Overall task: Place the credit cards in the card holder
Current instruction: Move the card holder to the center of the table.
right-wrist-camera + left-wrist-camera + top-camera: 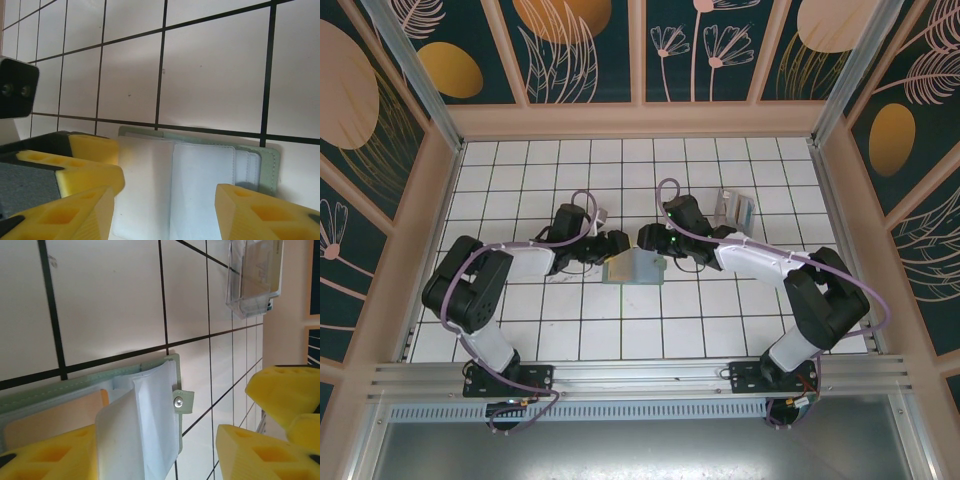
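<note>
The sage-green card holder (635,268) lies open on the tiled floor between both grippers. In the left wrist view a white inner flap (140,425) stands raised from the card holder (60,387), and a tan-orange credit card (55,419) lies flat inside, partly under the flap. My left gripper (157,450) is open, its fingers on either side of the flap. My right gripper (165,200) is open above the holder's white inside (200,185), with the green edge (271,162) showing. From above, the left gripper (616,246) and right gripper (648,238) nearly meet over the holder.
A small clear plastic stand (735,210) stands on the tiles behind the right arm, also at the top right of the left wrist view (252,275). Wooden-framed walls enclose the tiled floor (620,330). The right gripper's yellow finger (285,390) is close to my left one.
</note>
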Robot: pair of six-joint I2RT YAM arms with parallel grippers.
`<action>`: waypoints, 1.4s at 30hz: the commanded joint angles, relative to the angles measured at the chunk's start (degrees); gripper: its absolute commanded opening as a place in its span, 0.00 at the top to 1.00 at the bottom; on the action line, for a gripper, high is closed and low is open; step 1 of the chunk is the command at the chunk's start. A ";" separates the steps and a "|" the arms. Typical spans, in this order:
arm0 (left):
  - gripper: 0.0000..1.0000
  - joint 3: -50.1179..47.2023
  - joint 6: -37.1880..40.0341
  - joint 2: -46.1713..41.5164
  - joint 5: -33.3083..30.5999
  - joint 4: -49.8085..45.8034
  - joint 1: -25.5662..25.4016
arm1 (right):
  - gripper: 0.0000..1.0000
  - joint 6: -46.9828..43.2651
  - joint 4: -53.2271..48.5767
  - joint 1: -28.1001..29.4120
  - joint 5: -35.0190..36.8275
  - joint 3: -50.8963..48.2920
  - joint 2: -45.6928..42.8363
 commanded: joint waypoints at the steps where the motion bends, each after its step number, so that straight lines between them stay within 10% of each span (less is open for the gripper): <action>1: 0.41 0.91 -1.01 1.04 1.91 2.31 -0.49 | 0.43 0.77 2.01 -0.61 -1.02 -0.67 -1.12; 13: 0.61 2.54 0.70 2.70 0.12 -0.73 -0.50 | 0.50 2.80 3.80 -1.07 -2.61 -2.64 -0.63; 25: 0.56 5.27 2.51 6.20 0.01 -3.57 -0.50 | 0.51 2.70 4.94 -2.00 -2.94 -3.97 -1.23; 42: 1.00 6.94 7.07 6.93 -5.21 -8.60 -0.50 | 0.52 1.83 5.34 -2.94 -4.42 -4.17 -0.33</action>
